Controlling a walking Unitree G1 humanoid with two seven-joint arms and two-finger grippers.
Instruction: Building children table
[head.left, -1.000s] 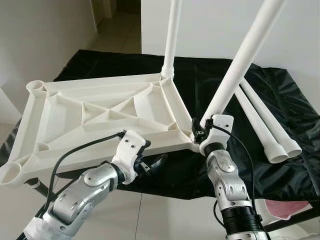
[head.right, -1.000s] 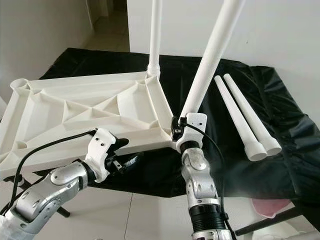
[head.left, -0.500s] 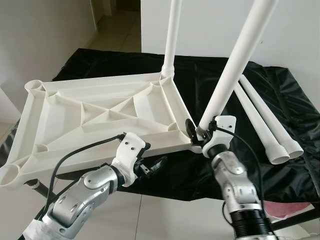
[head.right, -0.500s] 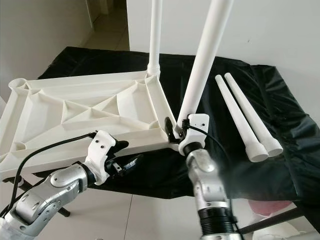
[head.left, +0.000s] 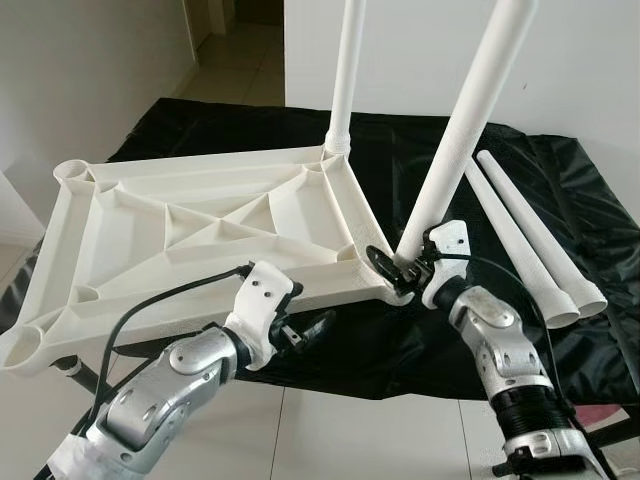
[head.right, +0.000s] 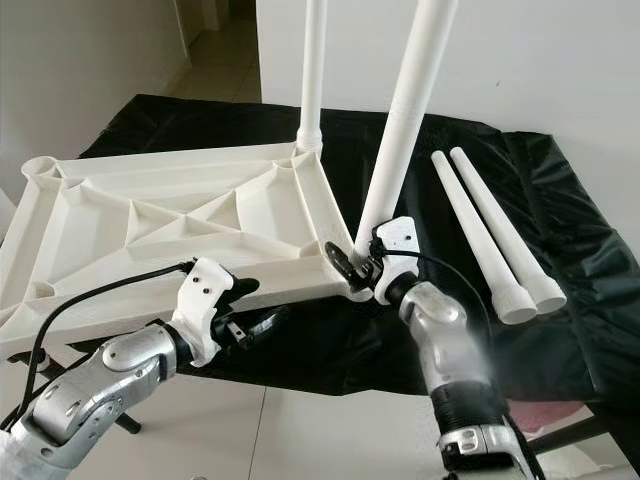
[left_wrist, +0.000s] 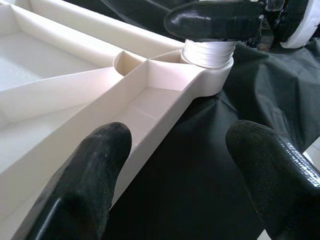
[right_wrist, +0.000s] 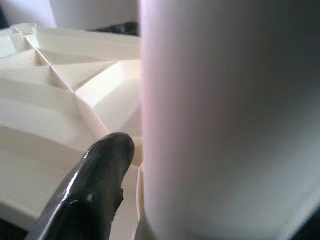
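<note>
The upturned white tabletop (head.left: 210, 235) occupies the left and centre of the frame on a black cloth (head.left: 560, 200). One leg (head.left: 345, 75) stands fitted at its far corner. The right gripper (head.left: 405, 270) is open around the base of a second leg (head.left: 465, 125), seated in the near-right corner socket and tilted. The left gripper (head.left: 305, 330) hovers spread beside the near edge. Two spare legs (head.left: 530, 245) lie right. Judged next: straighten and screw home this leg.

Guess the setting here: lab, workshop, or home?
Probably a room in a home, used as an assembly spot: plain white walls, a pale tiled floor with a passage leading off, and a low table under a black sheet holding white furniture parts.
</note>
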